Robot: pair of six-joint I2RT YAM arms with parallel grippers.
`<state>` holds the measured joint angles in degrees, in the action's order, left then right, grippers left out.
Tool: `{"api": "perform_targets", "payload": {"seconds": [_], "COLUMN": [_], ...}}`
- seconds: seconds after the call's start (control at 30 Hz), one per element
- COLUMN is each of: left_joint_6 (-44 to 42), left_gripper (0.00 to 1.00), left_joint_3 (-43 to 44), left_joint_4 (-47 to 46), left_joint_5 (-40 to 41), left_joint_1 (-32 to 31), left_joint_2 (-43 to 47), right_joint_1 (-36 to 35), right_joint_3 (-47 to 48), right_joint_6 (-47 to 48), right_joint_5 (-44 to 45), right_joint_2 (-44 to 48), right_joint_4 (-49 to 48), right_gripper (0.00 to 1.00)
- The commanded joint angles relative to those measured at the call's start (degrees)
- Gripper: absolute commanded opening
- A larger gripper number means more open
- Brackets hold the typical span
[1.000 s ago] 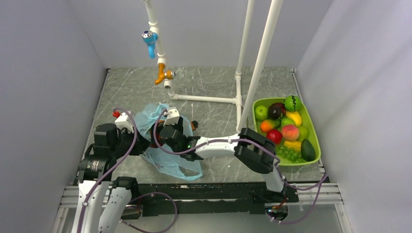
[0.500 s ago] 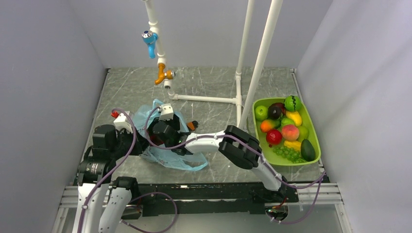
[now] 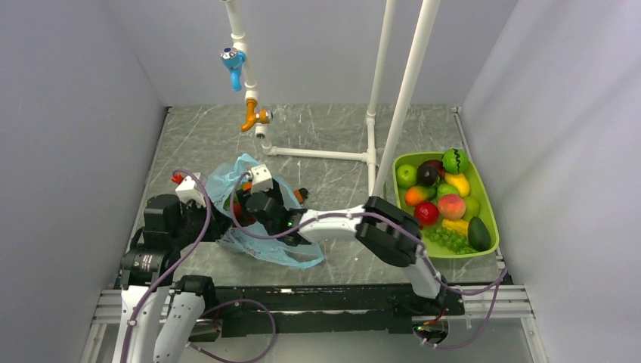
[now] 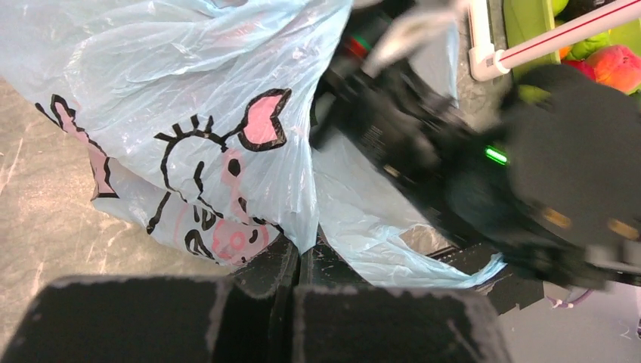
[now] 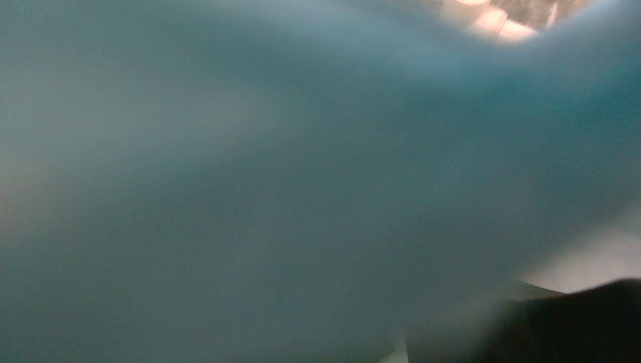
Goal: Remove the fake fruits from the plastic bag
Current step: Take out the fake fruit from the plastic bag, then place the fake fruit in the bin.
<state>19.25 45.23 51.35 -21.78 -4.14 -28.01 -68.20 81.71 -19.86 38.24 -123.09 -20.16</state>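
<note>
Pinching an edge of the plastic bag (image 4: 189,91) at the left of the surface (image 3: 332,128), the left gripper (image 4: 298,253) is clamped on it; the right gripper (image 3: 243,208) sits inside the bag, its spread unclear.

grey marbled table (image 3: 332,128), plain pale walls (image 3: 68,113), white pipe frame (image 3: 409,83)

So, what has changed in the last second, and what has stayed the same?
The right gripper stayed about where it was, inside the bag, and the bag bunched up higher around it. The left pincer stayed shut on the bag's edge; the tray of fruit did not move.
</note>
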Motion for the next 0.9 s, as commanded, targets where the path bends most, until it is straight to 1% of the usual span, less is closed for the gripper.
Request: {"api": "perform_targets", "payload": {"seconds": [0.0, 0.17, 0.27, 0.37, 0.43, 0.5, 0.57, 0.63, 0.7, 0.8, 0.87], "left_joint_6": [1.05, 1.49, 1.67, 1.67, 1.67, 1.67, 1.80, 1.85, 1.85, 1.85, 1.85], "left_gripper": [0.00, 0.00, 0.00, 0.00, 0.00, 0.00, 0.00, 0.00, 0.00, 0.00, 0.00], "left_joint_3": [0.03, -0.14, -0.06, -0.04, -0.06, -0.14, -0.19, -0.18, -0.15, -0.15, -0.16], "left_joint_4": [-1.28, -1.44, -1.23, -1.00, -1.00, -1.08, -1.08, -1.16, -1.12, -1.16, -1.14], "left_joint_5": [1.79, 2.44, 2.64, 2.55, 2.40, 2.37, 2.51, 2.61, 2.62, 2.61, 2.62], "left_joint_1": [0.19, 0.14, 0.15, 0.14, 0.19, 0.16, 0.16, 0.16, 0.14, 0.19, 0.17], "left_joint_2": [0.13, -0.08, -1.00, -1.72, -1.94, -1.97, -2.02, -2.06, -2.18, -2.21, -2.18], "right_joint_1": [-2.83, -2.99, -2.90, -2.90, -2.84, -2.76, -2.25, -0.90, 1.27, 4.53, 6.60], "right_joint_3": [-8.49, -23.51, -29.58, -33.57, -35.08, -34.99, -34.83, -34.90, -35.36, -36.53, -36.93], "right_joint_6": [1.36, -4.28, -5.00, -6.10, -5.98, -6.85, -10.32, -15.54, -21.17, -29.54, -38.30], "right_joint_5": [-6.50, -14.43, -18.14, -17.55, -13.42, -6.39, 2.36, 8.69, 11.69, 13.55, 15.22], "right_joint_2": [16.13, 35.39, 44.99, 53.62, 58.95, 63.58, 68.31, 72.20, 76.03, 79.88, 80.49], "right_joint_4": [1.11, 4.04, 6.46, 12.57, 18.32, 27.47, 36.73, 45.45, 52.85, 61.59, 70.02], "right_gripper": [0.18, 0.04, 0.01, 0.00, 0.00, 0.00, 0.00, 0.00, 0.00, 0.00, 0.00]}}
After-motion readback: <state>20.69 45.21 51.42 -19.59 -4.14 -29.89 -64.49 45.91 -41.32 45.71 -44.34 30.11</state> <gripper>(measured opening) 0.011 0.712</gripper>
